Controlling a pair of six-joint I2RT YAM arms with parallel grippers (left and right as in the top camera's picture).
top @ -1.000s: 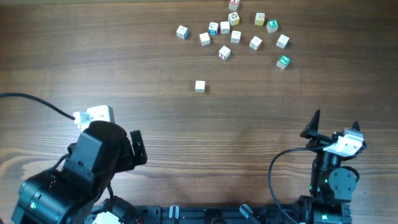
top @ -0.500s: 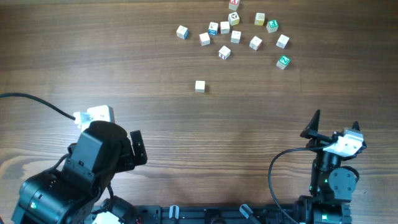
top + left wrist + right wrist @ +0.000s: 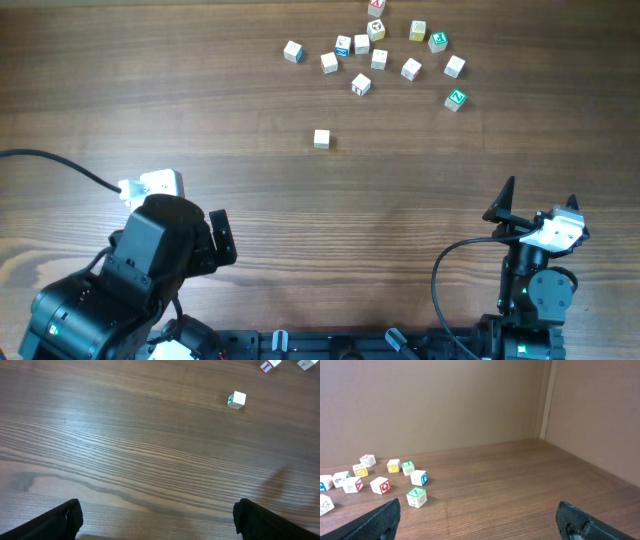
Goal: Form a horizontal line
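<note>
Several small white letter cubes lie scattered at the far middle of the table, none in a touching row. One single cube (image 3: 321, 139) sits apart, nearer the middle; it also shows in the left wrist view (image 3: 237, 399). A green-marked cube (image 3: 456, 98) lies at the right of the cluster and shows in the right wrist view (image 3: 416, 497). My left gripper (image 3: 205, 240) is open and empty at the near left. My right gripper (image 3: 538, 205) is open and empty at the near right.
The wooden table (image 3: 200, 100) fills the overhead view. A black cable (image 3: 60, 165) runs in from the left edge to the left arm. In the right wrist view a brown wall (image 3: 445, 405) stands behind the cubes.
</note>
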